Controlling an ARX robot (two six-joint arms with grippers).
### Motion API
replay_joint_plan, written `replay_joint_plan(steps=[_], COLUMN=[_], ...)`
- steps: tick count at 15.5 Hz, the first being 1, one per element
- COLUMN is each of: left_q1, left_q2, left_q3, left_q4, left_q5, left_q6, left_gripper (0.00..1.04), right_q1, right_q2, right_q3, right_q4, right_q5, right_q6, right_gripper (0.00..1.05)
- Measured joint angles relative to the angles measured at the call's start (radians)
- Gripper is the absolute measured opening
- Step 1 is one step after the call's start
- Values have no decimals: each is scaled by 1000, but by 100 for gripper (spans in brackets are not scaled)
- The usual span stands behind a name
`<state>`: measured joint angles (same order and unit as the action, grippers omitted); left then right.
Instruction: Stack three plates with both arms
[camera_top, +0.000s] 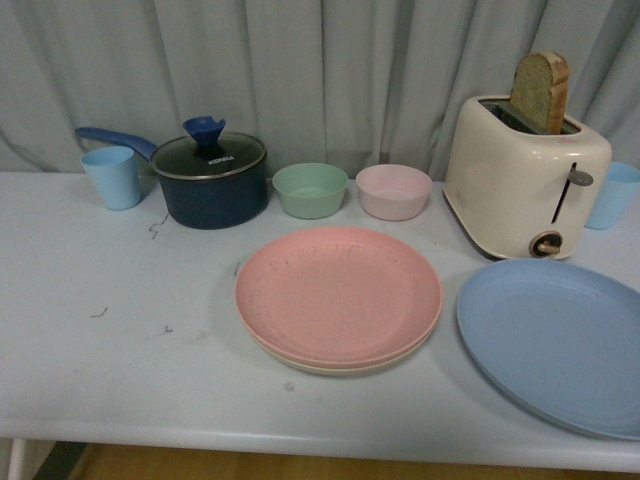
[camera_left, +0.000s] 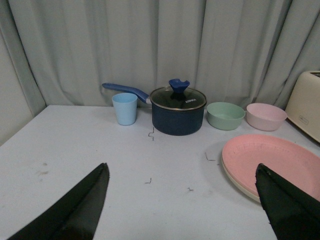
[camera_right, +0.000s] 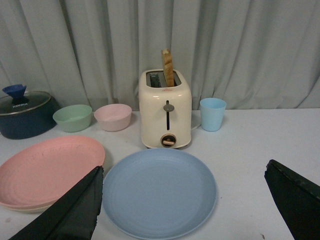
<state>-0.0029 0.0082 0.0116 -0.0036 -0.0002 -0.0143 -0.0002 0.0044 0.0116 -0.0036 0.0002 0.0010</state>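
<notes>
The pink plate (camera_top: 338, 292) lies on top of the beige plate (camera_top: 340, 368) at the middle of the table; only the beige rim shows beneath it. To their right, flat on the table and apart from them, is the light blue plate (camera_top: 555, 340). Neither arm shows in the front view. My left gripper (camera_left: 182, 167) hangs open over bare table, with the pink plate (camera_left: 272, 162) by one of its fingers. My right gripper (camera_right: 185, 166) is open and empty, with the blue plate (camera_right: 159, 192) lying between its spread fingers.
Along the back stand a light blue cup (camera_top: 112, 176), a dark lidded pot (camera_top: 210, 180), a green bowl (camera_top: 310, 189), a pink bowl (camera_top: 393, 191), a cream toaster (camera_top: 522, 180) holding a bread slice (camera_top: 541, 92), and another blue cup (camera_top: 612, 195). A curtain hangs behind.
</notes>
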Motion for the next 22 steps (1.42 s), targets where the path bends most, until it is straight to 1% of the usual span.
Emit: replay_joint_plan(steps=[1,2,3,4,5,6,7,8,9,10,11,13,14,16,17,19,21,22], left_q1=[0,0,0,0,0,0,0,0,0,0,0,0,0,0,0,0,0,0], left_q2=[0,0,0,0,0,0,0,0,0,0,0,0,0,0,0,0,0,0], left_q3=[0,0,0,0,0,0,0,0,0,0,0,0,0,0,0,0,0,0], left_q4=[0,0,0,0,1,0,0,0,0,0,0,0,0,0,0,0,0,0], left_q5=[0,0,0,-1,4,0,0,0,0,0,0,0,0,0,0,0,0,0], left_q6=[1,1,1,1,1,1,1,1,1,1,1,1,1,1,1,1,1,1], left_gripper=[100,98,98,98,98,98,98,98,98,98,98,98,98,98,98,98,98,98], right_q1=[0,0,0,-40,-195,-322,-367,-411,-436,-439,-429,-393,-358,-285,-252,-190,-158,-146], right_q2=[0,0,0,27,196,399,530,710,893,1010,1175,1421,1573,1783,1846,1941,2006,2025], right_q3=[0,0,0,3,33,80,119,193,282,345,441,605,705,841,869,896,930,936], right_q4=[0,0,0,10,118,303,436,583,704,752,788,689,615,478,433,388,347,320], right_q5=[0,0,0,-120,-394,-619,-722,-729,-666,-607,-515,-365,-275,-158,-105,-18,22,27], right_q6=[0,0,0,37,127,238,293,346,398,420,432,435,416,349,308,239,215,214], right_gripper=[98,98,98,98,98,98,98,98,98,98,98,98,98,98,98,98,98,98])
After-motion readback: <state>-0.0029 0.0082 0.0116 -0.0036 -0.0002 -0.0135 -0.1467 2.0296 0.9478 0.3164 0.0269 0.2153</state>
